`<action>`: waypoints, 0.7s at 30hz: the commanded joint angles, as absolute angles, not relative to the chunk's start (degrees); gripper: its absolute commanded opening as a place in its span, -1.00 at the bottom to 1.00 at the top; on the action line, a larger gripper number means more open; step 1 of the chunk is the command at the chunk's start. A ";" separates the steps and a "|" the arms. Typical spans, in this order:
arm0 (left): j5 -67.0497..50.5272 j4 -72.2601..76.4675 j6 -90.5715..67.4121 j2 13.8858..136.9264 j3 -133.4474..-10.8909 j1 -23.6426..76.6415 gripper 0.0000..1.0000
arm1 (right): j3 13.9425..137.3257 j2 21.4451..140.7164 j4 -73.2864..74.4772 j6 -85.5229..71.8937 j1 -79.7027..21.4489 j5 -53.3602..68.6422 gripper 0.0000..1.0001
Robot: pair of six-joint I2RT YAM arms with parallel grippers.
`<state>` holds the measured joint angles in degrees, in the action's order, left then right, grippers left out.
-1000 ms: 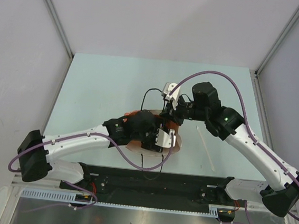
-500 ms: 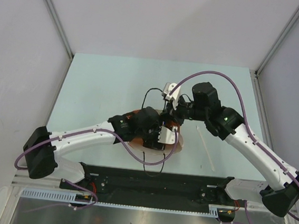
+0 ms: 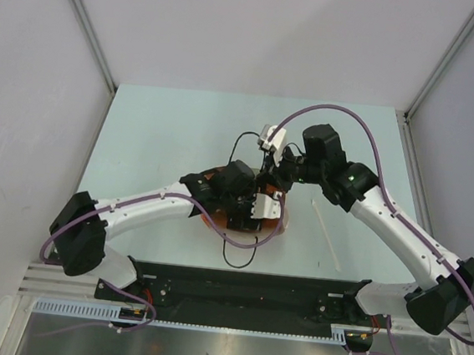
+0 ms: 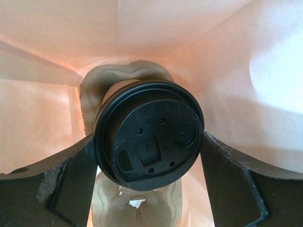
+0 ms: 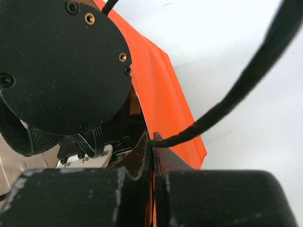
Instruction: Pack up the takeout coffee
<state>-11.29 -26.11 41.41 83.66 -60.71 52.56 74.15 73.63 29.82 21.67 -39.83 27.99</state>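
The takeout coffee (image 4: 149,136) is inside the orange bag (image 4: 189,47), clamped between the fingers of the left gripper (image 4: 147,142) (one on each side). The right gripper (image 5: 152,142) pinches the bag's rim, a black cord handle (image 5: 227,104) touching its fingertips.

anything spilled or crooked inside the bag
Nothing stands out. The takeout coffee has its black lid seated evenly and is gripped at the sides by the left claw inside the orange paper bag. No liquid shows on the bag walls. The right claw pinches the bag's rim.
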 commanded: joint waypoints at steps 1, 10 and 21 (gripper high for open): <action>-14.67 -29.88 38.94 86.39 -64.24 49.49 -0.34 | 76.37 74.70 26.37 20.74 -38.15 33.48 -1.00; -15.47 -29.27 40.60 83.51 -65.30 48.86 -0.42 | 77.61 75.68 26.81 21.00 -38.14 31.65 -1.00; -6.51 -26.36 43.59 74.53 -61.00 54.23 -0.41 | 77.70 72.95 25.75 24.08 -40.52 21.10 -1.00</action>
